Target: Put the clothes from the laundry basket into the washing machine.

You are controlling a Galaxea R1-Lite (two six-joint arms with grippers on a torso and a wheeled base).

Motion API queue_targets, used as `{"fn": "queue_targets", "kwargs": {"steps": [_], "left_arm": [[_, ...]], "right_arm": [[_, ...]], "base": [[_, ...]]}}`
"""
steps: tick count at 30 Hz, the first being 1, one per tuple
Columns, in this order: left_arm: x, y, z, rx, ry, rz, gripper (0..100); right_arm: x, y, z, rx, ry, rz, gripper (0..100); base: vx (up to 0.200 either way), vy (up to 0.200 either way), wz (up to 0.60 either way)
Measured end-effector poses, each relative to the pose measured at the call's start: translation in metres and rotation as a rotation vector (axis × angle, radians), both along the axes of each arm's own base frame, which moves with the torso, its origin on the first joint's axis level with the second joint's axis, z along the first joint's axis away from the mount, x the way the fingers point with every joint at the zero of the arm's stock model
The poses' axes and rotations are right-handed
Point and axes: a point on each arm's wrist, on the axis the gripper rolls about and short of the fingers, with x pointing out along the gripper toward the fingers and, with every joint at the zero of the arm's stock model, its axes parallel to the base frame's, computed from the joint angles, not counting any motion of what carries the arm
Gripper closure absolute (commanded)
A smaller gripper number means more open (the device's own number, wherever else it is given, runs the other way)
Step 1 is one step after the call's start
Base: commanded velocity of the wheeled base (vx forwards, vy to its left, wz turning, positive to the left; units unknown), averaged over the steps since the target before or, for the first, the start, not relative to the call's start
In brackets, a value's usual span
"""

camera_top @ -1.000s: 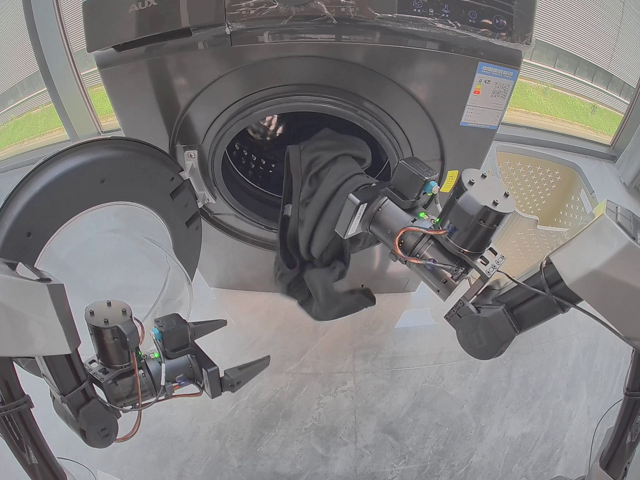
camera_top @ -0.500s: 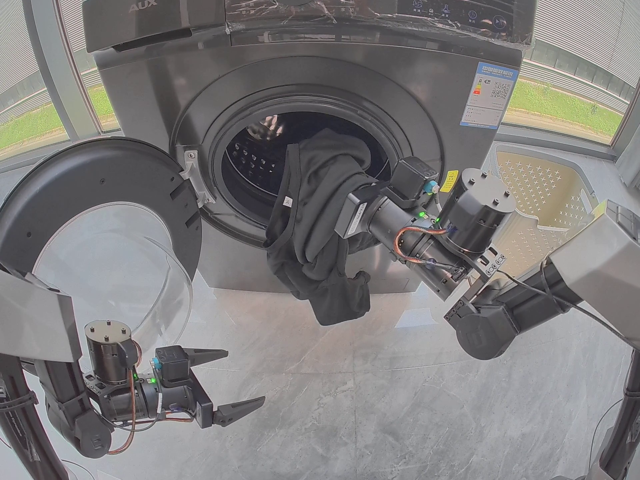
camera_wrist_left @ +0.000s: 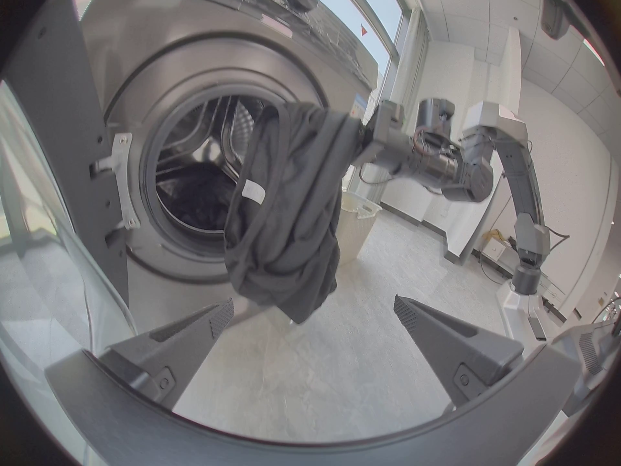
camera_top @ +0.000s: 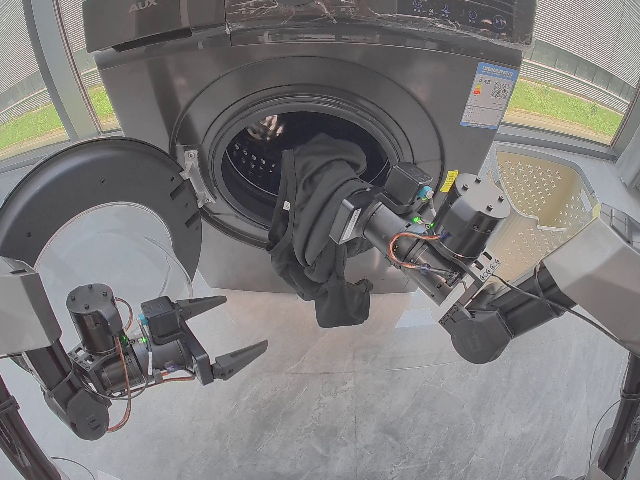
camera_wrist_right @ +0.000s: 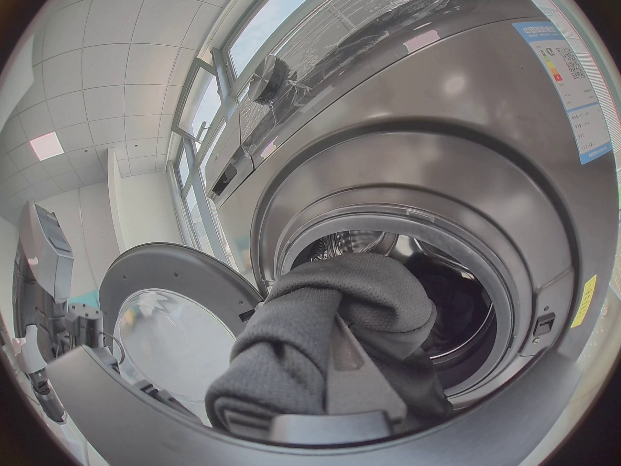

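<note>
Nearest me, the left gripper (camera_top: 244,322) hangs low over the pale tiled floor (camera_top: 347,408), jaws spread wide and empty. Beyond it, my right gripper (camera_wrist_right: 343,357) is clenched on a dark grey cloth garment (camera_top: 313,235), held at the mouth of the grey front-loading washing machine (camera_top: 160,95), with the loose end dangling below the opening's lower rim. The round glass door (camera_top: 93,181) stands open at the machine's left. A cream perforated plastic laundry basket (camera_top: 547,195) sits by its right side.
</note>
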Motion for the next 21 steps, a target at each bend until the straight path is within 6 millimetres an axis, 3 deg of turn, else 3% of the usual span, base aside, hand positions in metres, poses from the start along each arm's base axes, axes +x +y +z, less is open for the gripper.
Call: {"fn": "queue_targets", "kwargs": {"steps": [14, 21], "left_arm": [[0.015, -0.027, 0.034, -0.07, -0.156, 0.087, 0], [0.029, -0.041, 0.035, -0.088, -0.179, 0.055, 0]], "right_arm": [[-0.001, 0.002, 0.002, 0.001, -0.004, 0.001, 100], [-0.003, 0.003, 0.004, 0.003, -0.007, 0.008, 100]], "base": [[0.0, 0.0, 0.0], [0.0, 0.0, 0.0]]}}
